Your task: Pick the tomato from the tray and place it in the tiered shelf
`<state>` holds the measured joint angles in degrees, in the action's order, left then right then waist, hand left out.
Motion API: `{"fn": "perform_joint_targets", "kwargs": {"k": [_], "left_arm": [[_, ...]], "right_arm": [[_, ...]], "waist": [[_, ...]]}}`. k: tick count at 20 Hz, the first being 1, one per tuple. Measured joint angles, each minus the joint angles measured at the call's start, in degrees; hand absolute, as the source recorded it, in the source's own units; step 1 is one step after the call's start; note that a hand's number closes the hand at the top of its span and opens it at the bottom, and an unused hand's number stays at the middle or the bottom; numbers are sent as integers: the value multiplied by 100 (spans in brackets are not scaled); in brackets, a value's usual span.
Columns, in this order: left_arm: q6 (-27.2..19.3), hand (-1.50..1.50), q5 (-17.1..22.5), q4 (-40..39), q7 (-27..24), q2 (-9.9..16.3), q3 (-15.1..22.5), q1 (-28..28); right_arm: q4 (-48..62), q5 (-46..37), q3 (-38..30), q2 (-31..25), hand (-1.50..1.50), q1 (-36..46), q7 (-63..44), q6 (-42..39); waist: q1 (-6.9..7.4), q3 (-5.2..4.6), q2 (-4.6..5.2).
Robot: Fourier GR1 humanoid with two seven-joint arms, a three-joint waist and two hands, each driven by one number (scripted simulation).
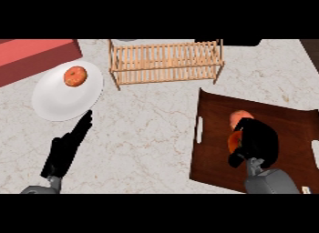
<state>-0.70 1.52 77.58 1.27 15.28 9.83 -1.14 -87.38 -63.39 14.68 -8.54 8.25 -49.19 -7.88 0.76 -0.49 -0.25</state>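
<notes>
A red-orange tomato (238, 119) sits on the dark brown tray (293, 123) at the right. My right hand (258, 141) is over it with fingers curled round its near side, hiding most of it. The slatted wooden tiered shelf (166, 61) stands at the back centre, with nothing on its top slats. My left hand (68, 148) rests at the lower left with straight fingers pointing up toward a white plate.
A white plate (58, 100) at the left holds an orange doughnut-like item (75, 76). A red block (28, 57) fills the back left corner. Bare marble counter (149, 127) lies between tray, plate and shelf.
</notes>
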Motion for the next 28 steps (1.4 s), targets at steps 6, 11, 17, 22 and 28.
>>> {"fn": "perform_joint_targets", "kwargs": {"k": [6,11,17,22,28], "left_arm": [[4,0,-37,-2,48,-20,-86,-1],[67,0,-16,-7,102,-15,-193,-56],[187,0,20,-13,141,30,-266,-94],[172,0,-71,9,63,-34,-250,-3],[211,0,-171,27,48,-86,-238,11]], "right_arm": [[-955,42,634,456,150,287,-195,-741],[-2037,-217,730,461,150,686,-436,-1295],[-2773,-331,283,717,150,1596,-545,-1280],[-2402,-118,-614,747,150,2889,-508,-1338],[-1129,-228,-1274,661,150,4286,-454,-1244]], "waist": [[-61,36,6],[-85,43,4],[-59,46,6],[-30,45,18],[-2,45,31]]}}
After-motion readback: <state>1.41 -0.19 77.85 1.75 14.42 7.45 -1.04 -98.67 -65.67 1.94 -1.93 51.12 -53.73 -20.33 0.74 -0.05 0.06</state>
